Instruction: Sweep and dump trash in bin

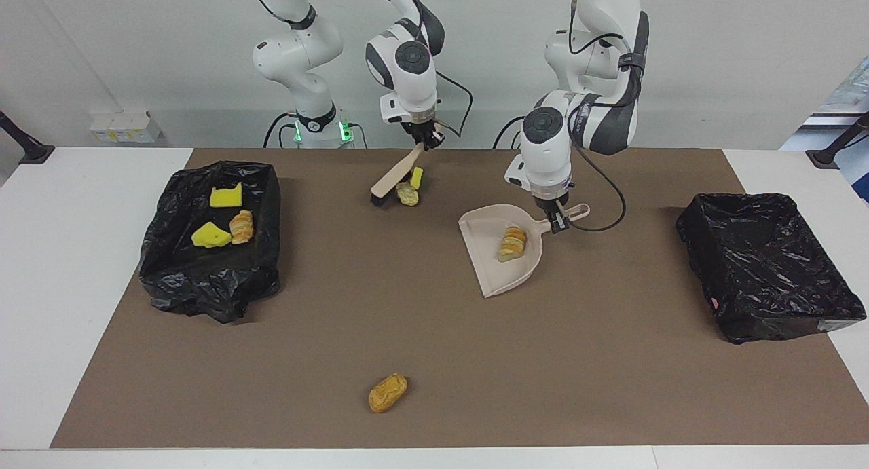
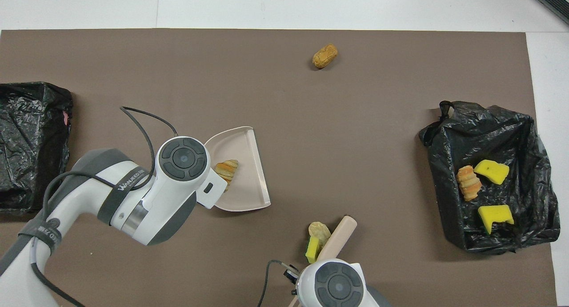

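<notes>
My right gripper [image 1: 426,140] is shut on the handle of the beige brush [image 1: 392,179], which slants down so its black bristles [image 1: 378,199] touch the mat. A tan lump of trash [image 1: 407,195] and a yellow scrap [image 1: 416,177] lie right beside the brush [image 2: 338,237], on the side toward the dustpan. My left gripper [image 1: 558,222] is shut on the handle of the beige dustpan [image 1: 490,265], which lies flat with one bread-like lump [image 1: 512,244] in it. Another orange-brown lump [image 1: 387,392] lies alone, farthest from the robots.
A black-lined bin [image 1: 261,204] at the right arm's end holds two yellow scraps and a bread lump. A second black-lined bin [image 1: 767,265] stands at the left arm's end. A brown mat [image 1: 611,387] covers the table.
</notes>
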Robot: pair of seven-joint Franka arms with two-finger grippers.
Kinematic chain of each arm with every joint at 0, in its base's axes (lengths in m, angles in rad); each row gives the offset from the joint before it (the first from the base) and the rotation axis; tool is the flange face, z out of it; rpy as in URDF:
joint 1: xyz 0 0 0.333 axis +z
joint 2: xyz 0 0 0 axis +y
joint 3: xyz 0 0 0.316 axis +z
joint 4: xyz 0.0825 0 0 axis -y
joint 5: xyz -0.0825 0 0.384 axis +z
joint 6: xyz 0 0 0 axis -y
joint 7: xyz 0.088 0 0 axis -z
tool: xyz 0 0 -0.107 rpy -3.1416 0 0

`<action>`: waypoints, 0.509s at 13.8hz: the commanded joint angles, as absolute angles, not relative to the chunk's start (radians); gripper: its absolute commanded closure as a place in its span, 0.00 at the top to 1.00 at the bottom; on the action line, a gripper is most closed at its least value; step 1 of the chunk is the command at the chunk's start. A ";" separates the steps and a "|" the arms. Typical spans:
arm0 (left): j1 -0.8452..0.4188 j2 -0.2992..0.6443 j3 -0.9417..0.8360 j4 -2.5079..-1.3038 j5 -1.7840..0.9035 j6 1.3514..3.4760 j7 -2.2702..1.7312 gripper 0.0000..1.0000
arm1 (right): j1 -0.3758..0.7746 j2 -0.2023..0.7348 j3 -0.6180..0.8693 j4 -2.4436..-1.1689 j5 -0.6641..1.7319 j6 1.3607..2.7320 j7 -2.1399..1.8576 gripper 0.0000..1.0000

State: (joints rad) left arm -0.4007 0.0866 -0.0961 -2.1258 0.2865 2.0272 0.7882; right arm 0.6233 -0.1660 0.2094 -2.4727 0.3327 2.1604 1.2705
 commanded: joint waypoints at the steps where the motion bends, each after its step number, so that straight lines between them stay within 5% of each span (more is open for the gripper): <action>1: -0.416 0.058 -0.092 -2.164 0.288 2.023 0.811 0.00 | 0.598 0.015 0.207 -2.315 0.354 2.210 1.195 0.00; 7: -0.416 0.049 -0.092 -2.166 0.290 1.983 0.813 0.00 | 0.515 0.195 0.207 -2.001 0.347 2.151 1.128 0.00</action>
State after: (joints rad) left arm -0.4013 0.0847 -0.0995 -2.1269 0.2865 2.0053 0.7891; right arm 0.5266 0.1407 0.2008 -2.0984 0.3326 2.1860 1.1634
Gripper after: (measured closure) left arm 0.687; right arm 0.740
